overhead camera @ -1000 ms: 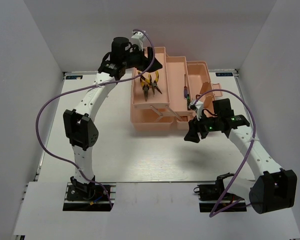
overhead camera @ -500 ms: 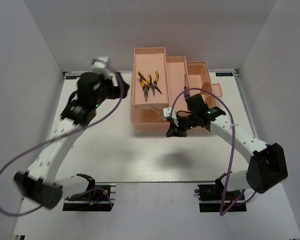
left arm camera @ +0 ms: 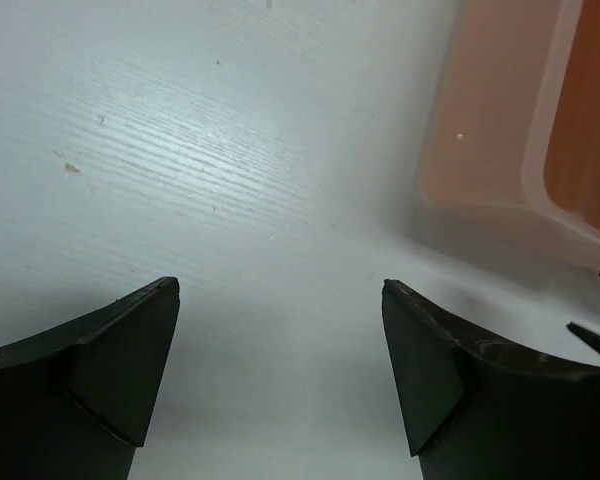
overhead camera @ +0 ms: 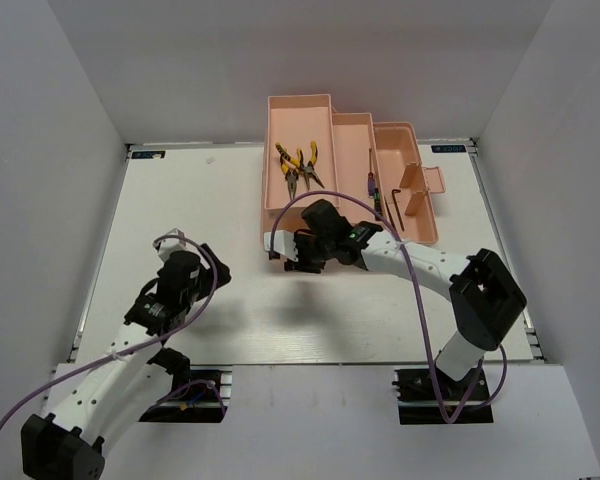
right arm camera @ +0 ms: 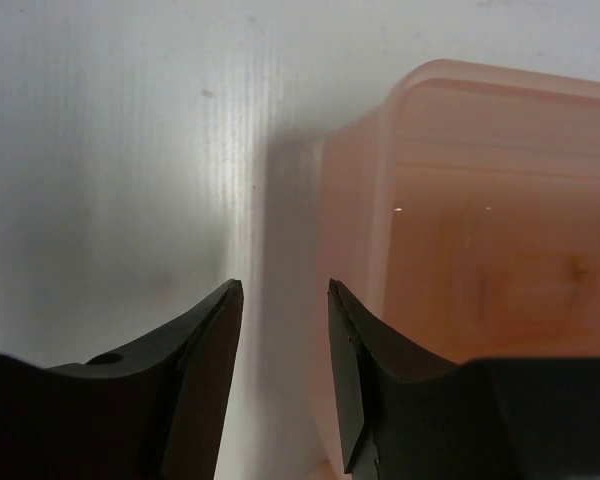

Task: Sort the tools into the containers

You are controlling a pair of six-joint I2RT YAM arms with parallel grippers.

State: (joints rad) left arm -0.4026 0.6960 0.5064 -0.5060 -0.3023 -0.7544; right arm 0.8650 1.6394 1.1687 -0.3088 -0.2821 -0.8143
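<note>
The salmon-pink toolbox [overhead camera: 420,215] stands open at the back, its tiers spread out. Two pairs of yellow-handled pliers [overhead camera: 290,168] lie in its left tray. A small screwdriver [overhead camera: 372,172] lies in the middle tray and a dark hex key [overhead camera: 393,208] in the right tray. My right gripper [overhead camera: 281,251] hovers at the box's front left corner; in the right wrist view it [right arm camera: 285,286] is narrowly open and empty beside the box wall [right arm camera: 480,250]. My left gripper [overhead camera: 217,268] is low over the table at the near left; in the left wrist view it [left arm camera: 280,285] is wide open and empty.
White walls close in the table on the left, back and right. The toolbox's corner [left arm camera: 490,130] shows at the upper right of the left wrist view. Purple cables loop off both arms.
My left arm has swung from the toolbox's back left corner down to the near left of the table. My right arm has moved left along the box's front to its left corner.
</note>
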